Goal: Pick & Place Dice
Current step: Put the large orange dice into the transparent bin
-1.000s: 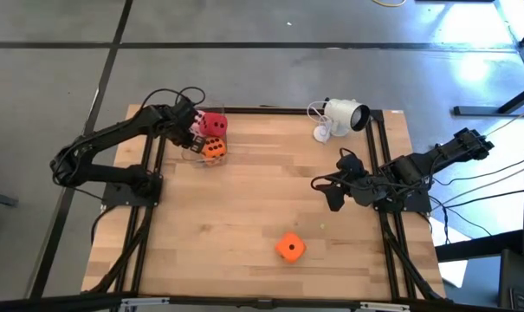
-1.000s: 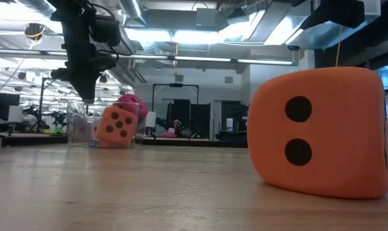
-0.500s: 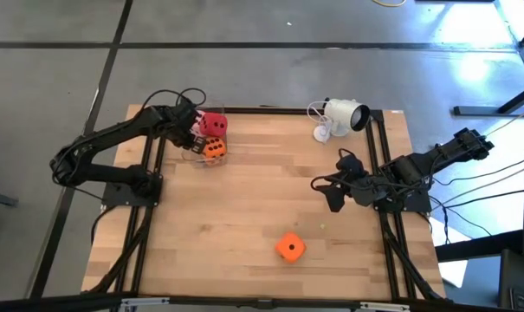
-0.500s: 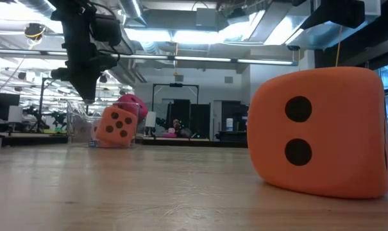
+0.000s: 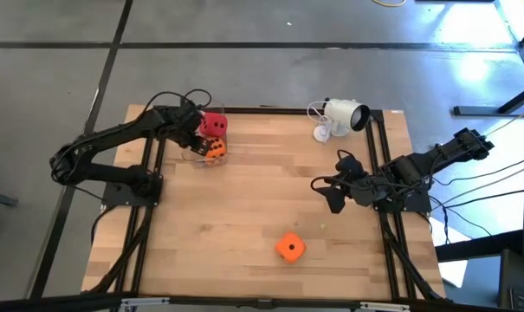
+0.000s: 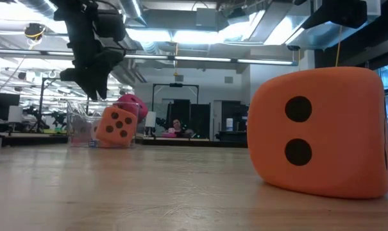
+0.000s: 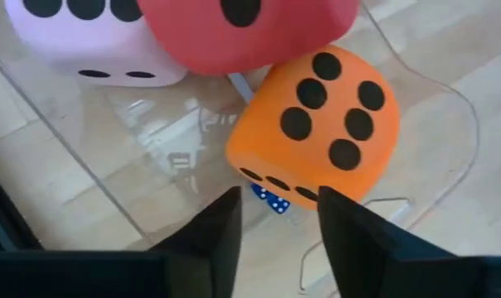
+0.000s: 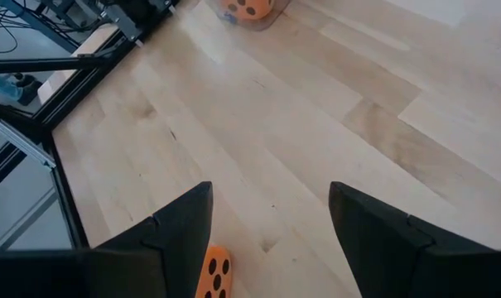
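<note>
1. Sitting in a clear plastic tray (image 7: 109, 178) at the table's far left corner are three soft, round-cornered foam dice with dark pips: pink die (image 7: 84, 41), red die (image 7: 250, 29) and orange die (image 7: 320, 124). The red one rests on top, touching both others; the orange one shows six pips to the left wrist camera.
2. A fourth die, the lone orange die (image 5: 289, 247), lies on bare wood near the front edge, well apart from the tray; it fills the low view's right with a two-pip face.
3. A small blue speckled scrap (image 7: 271, 200) lies under the tray's orange die.
4. The left gripper (image 7: 275, 236) hangs just above the tray, arm stretched from the left edge, its fingers apart and holding nothing.
5. The right gripper (image 5: 333, 198) waits over the table's right side, arm folded, fingers spread wide and empty.
6. The table (image 5: 244, 199) is pale wooden planking on a dark frame; a white camera (image 5: 344, 114) stands at its far edge. Beyond is grey floor and an open workshop with ceiling lights.
</note>
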`<action>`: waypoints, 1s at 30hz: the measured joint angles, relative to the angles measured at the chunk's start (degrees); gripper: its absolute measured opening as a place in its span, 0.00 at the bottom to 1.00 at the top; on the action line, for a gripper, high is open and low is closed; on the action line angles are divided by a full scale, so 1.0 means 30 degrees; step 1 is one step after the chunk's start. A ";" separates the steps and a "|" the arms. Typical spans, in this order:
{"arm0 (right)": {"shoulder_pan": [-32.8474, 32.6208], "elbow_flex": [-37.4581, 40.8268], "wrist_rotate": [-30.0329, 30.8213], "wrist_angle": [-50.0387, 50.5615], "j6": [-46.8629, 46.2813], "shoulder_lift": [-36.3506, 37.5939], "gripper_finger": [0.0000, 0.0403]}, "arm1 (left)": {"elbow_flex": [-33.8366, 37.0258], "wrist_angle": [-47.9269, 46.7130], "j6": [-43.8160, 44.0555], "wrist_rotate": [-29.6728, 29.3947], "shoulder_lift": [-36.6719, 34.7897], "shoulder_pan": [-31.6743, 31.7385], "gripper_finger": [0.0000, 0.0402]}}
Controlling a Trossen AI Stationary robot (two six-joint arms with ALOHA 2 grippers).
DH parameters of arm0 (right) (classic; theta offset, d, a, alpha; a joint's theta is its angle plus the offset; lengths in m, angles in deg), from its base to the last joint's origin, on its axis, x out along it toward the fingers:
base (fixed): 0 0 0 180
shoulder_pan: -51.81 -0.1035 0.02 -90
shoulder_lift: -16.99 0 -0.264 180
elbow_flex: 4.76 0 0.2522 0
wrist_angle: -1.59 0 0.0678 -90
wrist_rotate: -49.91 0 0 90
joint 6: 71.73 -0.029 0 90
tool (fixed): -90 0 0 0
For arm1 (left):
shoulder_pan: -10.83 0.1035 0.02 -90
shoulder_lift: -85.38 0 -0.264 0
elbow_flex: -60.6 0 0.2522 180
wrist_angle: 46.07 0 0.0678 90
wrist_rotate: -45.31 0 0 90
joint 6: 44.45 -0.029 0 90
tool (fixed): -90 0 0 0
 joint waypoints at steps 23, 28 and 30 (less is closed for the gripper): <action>-0.0002 0.0000 -0.2798 0.1218 0.1759 -0.0189 0.60 | -0.3093 0.4484 0.1014 1.0729 0.0513 -0.2474 0.38; -0.0044 0.0000 -0.4945 0.2305 0.1295 -0.0867 0.52 | -0.4709 0.5401 -0.1205 0.7026 0.0514 -0.6369 0.32; -0.0266 0.0000 -0.5493 0.2104 0.1068 -0.1182 0.45 | -0.5041 0.5349 -0.2636 0.3568 0.0515 -0.8399 0.29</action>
